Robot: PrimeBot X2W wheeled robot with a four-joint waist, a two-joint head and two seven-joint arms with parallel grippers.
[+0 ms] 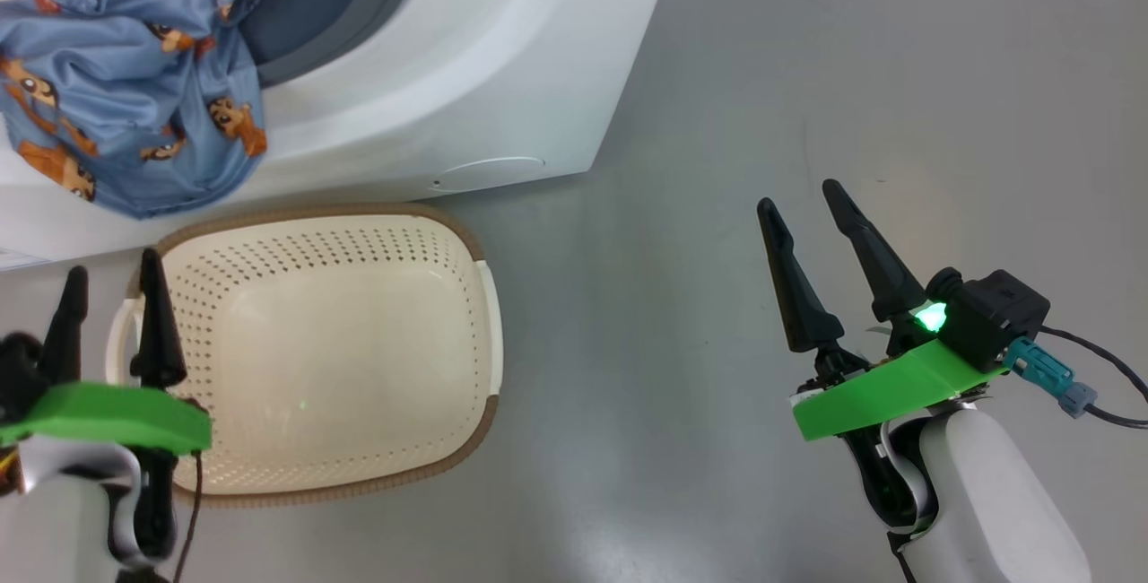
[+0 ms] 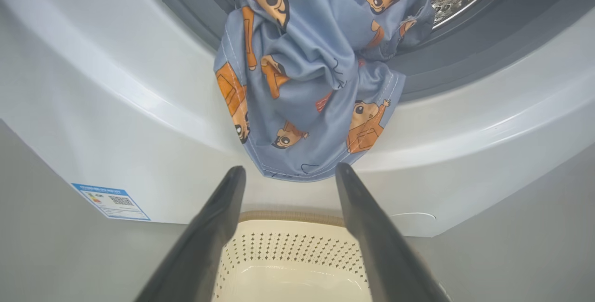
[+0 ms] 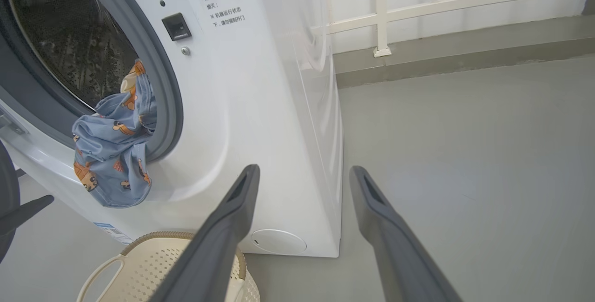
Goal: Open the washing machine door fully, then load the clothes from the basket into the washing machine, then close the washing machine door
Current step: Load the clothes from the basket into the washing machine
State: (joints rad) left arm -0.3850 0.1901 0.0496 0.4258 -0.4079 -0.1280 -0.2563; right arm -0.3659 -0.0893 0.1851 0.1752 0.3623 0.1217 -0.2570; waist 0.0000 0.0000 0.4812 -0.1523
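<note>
Left fingers [image 1: 157,323]: spread apart and holding nothing; you see them by the left end of the basket, pointing toward the machine, with the arm behind cut off at the frame edge
Right fingers [image 1: 794,278]: spread apart and empty, above bare floor [image 1: 807,72], well to the right of the basket
Clothes [image 1: 126,90]: blue print bundle draped over the lip of the washing machine [image 1: 466,99] opening; part hangs down the white front, the rest reaches into the drum [image 3: 69,37], and you cannot tell how much lies inside
Basket [image 1: 314,211]: on the floor just beside the machine's front, below the hanging cloth, its bottom bare
Dark shape [image 3: 14,209]: cut off at the left edge of the right wrist view; it is part of the left gripper
Sticker [image 2: 111,202]: blue label low on the front, print too small to read
</note>
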